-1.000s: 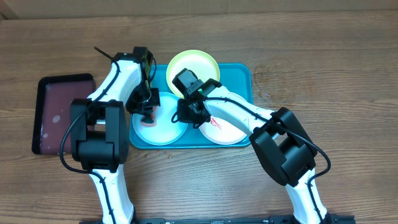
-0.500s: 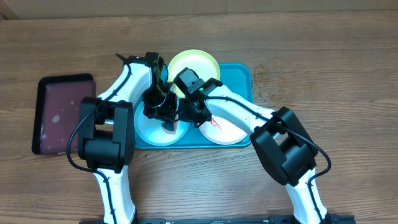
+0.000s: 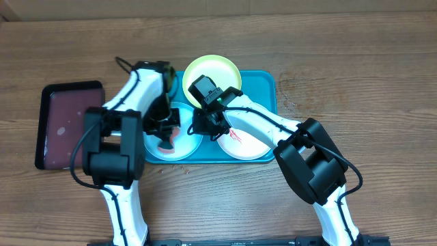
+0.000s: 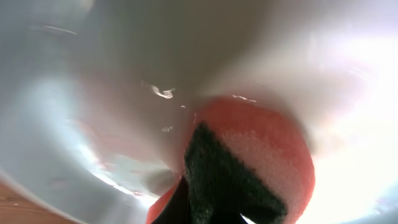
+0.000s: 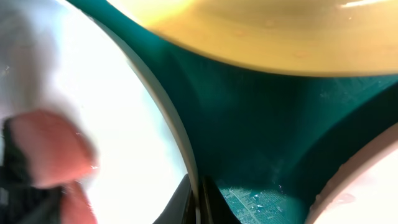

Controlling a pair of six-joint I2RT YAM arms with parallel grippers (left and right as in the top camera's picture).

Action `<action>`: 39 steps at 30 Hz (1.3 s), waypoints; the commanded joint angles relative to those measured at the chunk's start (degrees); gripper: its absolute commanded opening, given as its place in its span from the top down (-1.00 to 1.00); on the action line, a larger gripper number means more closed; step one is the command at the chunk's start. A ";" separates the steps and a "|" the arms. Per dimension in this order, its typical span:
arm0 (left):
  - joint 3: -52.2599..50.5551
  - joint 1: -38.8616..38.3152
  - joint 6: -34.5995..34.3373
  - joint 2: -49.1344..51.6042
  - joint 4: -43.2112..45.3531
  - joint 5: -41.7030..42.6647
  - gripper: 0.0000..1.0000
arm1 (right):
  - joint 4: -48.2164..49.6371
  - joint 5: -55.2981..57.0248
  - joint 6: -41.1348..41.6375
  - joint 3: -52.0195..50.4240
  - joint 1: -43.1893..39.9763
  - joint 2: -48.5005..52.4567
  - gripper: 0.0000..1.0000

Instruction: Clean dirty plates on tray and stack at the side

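The teal tray (image 3: 263, 85) holds three plates. The pale blue plate (image 3: 184, 147) lies front left, the yellow-green plate (image 3: 212, 70) overhangs the far edge, and the white plate (image 3: 249, 142) with a red smear lies front right. My left gripper (image 3: 166, 137) is shut on a red sponge with a dark scrub layer (image 4: 261, 162) and presses it on the pale blue plate (image 4: 93, 93). My right gripper (image 3: 203, 126) is shut on that plate's right rim (image 5: 186, 155), fingers either side (image 5: 198, 202). The sponge (image 5: 43, 149) also shows blurred in the right wrist view.
A smaller dark maroon tray (image 3: 68, 123) lies on the wooden table (image 3: 355, 82) left of the teal tray. In the right wrist view the yellow-green plate (image 5: 261, 37) is above, the teal tray floor (image 5: 261, 124) in the middle, and the white plate's edge (image 5: 373, 186) at lower right.
My left gripper swept the sponge right across the pale blue plate, then back to its left half. The right gripper stayed on the rim.
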 commanded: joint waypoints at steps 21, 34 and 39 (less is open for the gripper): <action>1.99 -1.84 7.98 2.27 6.71 13.77 0.91 | 0.22 1.60 1.46 0.31 -0.13 2.34 0.92; 1.38 5.33 -3.91 2.27 2.69 -9.40 0.91 | 0.22 1.66 1.44 0.31 -0.20 2.34 0.92; 1.38 7.76 -4.66 2.27 2.16 -8.41 0.91 | 0.48 3.39 1.42 0.31 -0.24 2.34 0.92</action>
